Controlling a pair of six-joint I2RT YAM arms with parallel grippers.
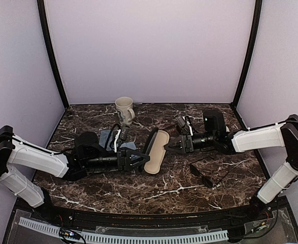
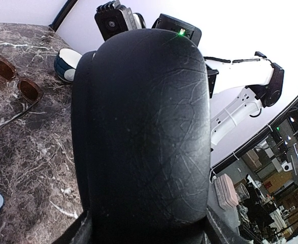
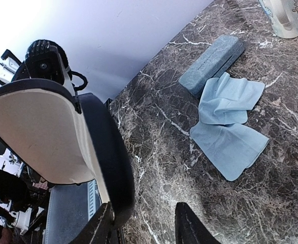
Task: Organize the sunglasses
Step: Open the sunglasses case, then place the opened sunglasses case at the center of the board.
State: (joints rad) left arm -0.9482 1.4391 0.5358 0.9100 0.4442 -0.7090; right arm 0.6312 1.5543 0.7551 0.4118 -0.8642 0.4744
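Observation:
The black oblong case (image 1: 156, 151) is held open above the middle of the table, its beige lining facing right. My left gripper (image 1: 137, 161) is shut on its left end, and the case's black shell (image 2: 143, 132) fills the left wrist view. My right gripper (image 1: 170, 148) is at the case's right edge. Its jaws are apart, and the case's black rim (image 3: 116, 178) lies against the left finger (image 3: 95, 226). One pair of sunglasses (image 1: 203, 174) with thin brownish frames (image 2: 18, 81) lies on the marble to the right, both temples unfolded.
A light blue cloth (image 3: 230, 122) lies crumpled beside a grey-blue rectangular case (image 3: 212, 61) behind my left arm. A cream mug (image 1: 124, 110) stands at the back. Dark marble table, purple walls on three sides.

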